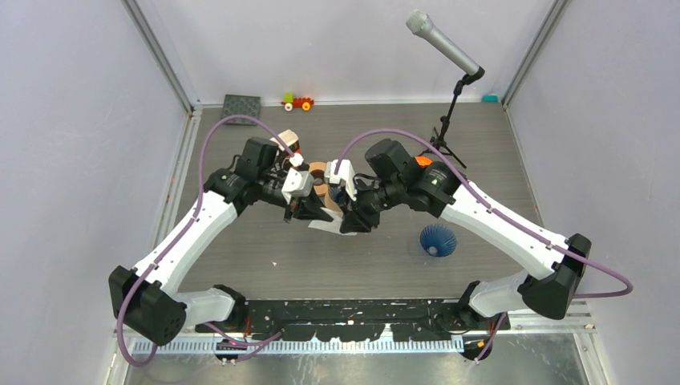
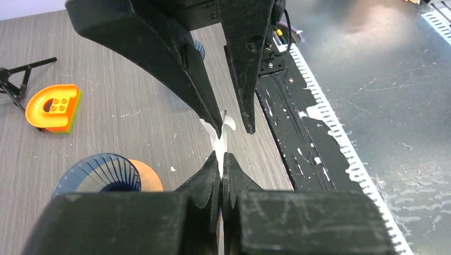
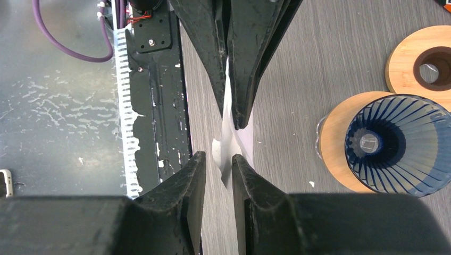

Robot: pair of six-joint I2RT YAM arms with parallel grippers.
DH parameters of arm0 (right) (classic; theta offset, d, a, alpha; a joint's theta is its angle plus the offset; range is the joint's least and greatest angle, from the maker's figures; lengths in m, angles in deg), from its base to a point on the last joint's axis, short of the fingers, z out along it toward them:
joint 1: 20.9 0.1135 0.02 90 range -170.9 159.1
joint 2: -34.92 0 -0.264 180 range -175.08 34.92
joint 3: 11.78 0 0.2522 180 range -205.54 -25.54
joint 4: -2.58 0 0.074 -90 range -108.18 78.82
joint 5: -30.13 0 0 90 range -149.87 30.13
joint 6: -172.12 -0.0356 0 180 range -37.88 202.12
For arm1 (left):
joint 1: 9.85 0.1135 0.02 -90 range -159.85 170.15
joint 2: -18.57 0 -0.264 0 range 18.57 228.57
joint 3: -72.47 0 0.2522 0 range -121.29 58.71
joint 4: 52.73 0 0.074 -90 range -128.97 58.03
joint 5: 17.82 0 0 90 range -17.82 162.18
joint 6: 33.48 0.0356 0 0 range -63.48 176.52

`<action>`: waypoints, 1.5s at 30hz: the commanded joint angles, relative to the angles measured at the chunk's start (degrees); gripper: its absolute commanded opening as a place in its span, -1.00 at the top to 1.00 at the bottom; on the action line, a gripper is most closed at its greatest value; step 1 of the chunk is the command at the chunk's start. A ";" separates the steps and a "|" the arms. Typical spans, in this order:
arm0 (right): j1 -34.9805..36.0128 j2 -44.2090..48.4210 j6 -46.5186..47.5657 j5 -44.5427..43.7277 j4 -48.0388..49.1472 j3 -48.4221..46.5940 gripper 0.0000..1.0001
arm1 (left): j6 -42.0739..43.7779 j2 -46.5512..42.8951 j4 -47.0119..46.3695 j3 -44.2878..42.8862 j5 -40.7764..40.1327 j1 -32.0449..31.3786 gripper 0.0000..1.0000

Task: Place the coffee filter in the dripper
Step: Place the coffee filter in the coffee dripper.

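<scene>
My left claw is pinched tight on the white coffee filter, mid-worktop between the arms. My right claw stands narrowly parted around the filter's edge. The dripper, nearby, holds nothing yet, so I judge placing remains.

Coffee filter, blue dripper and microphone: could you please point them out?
coffee filter (image 3: 226,153), right wrist view, white paper fold
blue dripper (image 3: 404,159), right wrist view, ribbed inner wall
microphone (image 1: 445,46), top external view, grey body

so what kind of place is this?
Probably a lab data-collection cell, not a kitchen: plain panel walls on metal framing, a stand-mounted microphone, toy blocks at the back.
</scene>
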 commanded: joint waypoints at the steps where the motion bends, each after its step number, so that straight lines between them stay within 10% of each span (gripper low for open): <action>1: -0.42 2.63 0.07 -1.40 3.67 0.67 0.37 | -6.20 -0.59 -6.54 0.15 3.33 0.68 1.00; 11: -1.51 3.22 -2.58 -5.90 8.13 3.35 0.28 | -24.33 -0.29 -21.11 1.79 3.22 1.20 1.00; 29: -3.20 7.26 -0.09 -10.45 10.10 7.19 0.82 | -59.06 -1.82 -62.60 13.81 0.03 5.87 1.00; 35: -3.26 6.76 1.46 -8.99 8.32 5.96 0.99 | -59.14 -2.12 -62.73 14.70 -0.33 6.02 0.99; 40: -3.27 5.63 3.97 -10.79 6.33 3.90 0.99 | -59.14 -2.35 -62.63 14.74 0.06 6.02 0.67; 45: -3.26 5.29 9.79 -16.61 3.00 1.36 0.99 | -58.82 -2.83 -58.82 13.22 -0.94 6.02 -0.11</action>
